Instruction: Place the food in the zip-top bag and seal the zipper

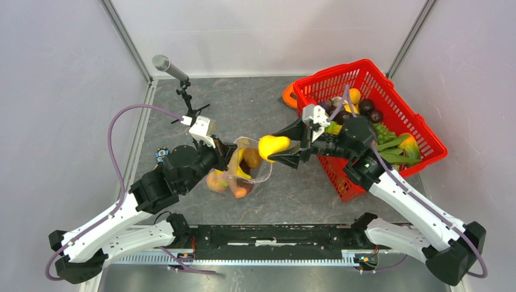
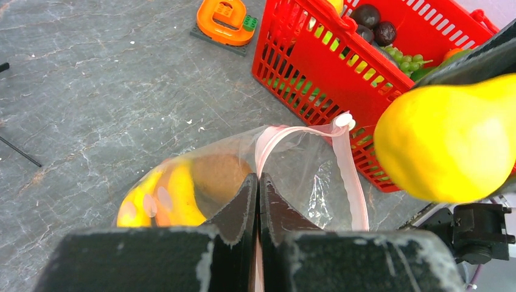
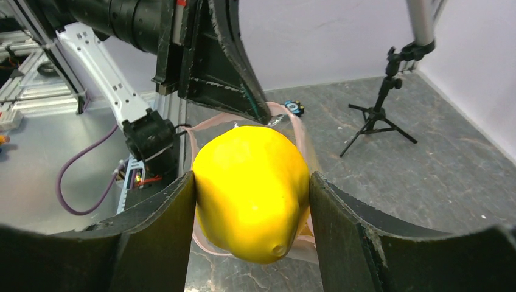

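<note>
Right wrist view has the right gripper (image 3: 251,177) standing fairly wide, its two dark curved fingers pressed to either side of a smooth yellow pear-shaped plastic toy fruit (image 3: 249,201), which it carries clear of the table. The left gripper (image 2: 258,182) is fully closed, its tips pinching the thin pale-pink zipper (image 2: 350,170) of the clear dotted zip-top bag (image 2: 304,176). That pinch seems meant to lift one lip so the mouth stays raised and loops open toward the incoming fruit.

The yellow fruit hangs just beside that mouth, near the pink strip but not inside the bag. Already in the bag lie a yellow banana piece (image 2: 176,194), a brown kiwi (image 2: 222,176) and some orange pieces (image 1: 216,180).

Beyond the bag stands a red plastic mesh basket (image 2: 298,73) with more food in it: green grapes (image 2: 407,61) and dark round fruits (image 2: 368,15). A flat orange ring-shaped object (image 2: 224,21) lies by its far corner, and a small microphone on a black stand (image 1: 169,67) is well apart at the back.

How wide the mouth gapes is hard to judge: the fruit blocks it in the right wrist view, and the clear film barely shows from above. The right arm covers part of the basket's contents.
</note>
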`<action>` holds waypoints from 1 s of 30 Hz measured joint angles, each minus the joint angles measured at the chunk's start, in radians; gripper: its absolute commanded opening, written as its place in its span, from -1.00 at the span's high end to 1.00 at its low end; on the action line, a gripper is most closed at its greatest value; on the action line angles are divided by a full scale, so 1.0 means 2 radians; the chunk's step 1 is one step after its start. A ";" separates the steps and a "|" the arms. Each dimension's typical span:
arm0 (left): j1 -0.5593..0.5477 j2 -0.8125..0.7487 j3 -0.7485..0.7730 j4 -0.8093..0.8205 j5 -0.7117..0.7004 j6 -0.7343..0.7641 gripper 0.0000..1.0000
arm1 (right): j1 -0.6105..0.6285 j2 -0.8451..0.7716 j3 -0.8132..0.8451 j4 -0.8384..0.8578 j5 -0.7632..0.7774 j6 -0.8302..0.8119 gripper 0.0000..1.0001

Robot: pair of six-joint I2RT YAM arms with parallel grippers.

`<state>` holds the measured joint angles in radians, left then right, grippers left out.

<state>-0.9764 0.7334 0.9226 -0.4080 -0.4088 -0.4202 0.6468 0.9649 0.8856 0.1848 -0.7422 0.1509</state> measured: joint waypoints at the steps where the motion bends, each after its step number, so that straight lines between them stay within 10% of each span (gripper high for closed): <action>1: 0.000 0.000 0.000 0.000 0.000 0.000 0.86 | 0.011 0.005 0.004 -0.008 0.007 -0.008 0.22; 13: 0.000 -0.001 0.000 -0.001 0.000 0.000 0.86 | 0.158 0.086 0.058 -0.098 0.162 -0.105 0.09; 25: 0.000 -0.030 0.011 -0.025 -0.025 -0.001 0.86 | 0.202 0.149 0.081 -0.099 0.262 -0.127 -0.79; 30: 0.000 -0.035 0.011 -0.035 -0.044 -0.004 0.86 | 0.202 0.140 0.077 -0.042 0.244 -0.114 -0.85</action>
<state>-0.9764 0.6636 0.9455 -0.4786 -0.4973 -0.4290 1.0504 1.2453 1.0389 0.1017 -0.2535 -0.0765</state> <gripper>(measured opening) 0.070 0.919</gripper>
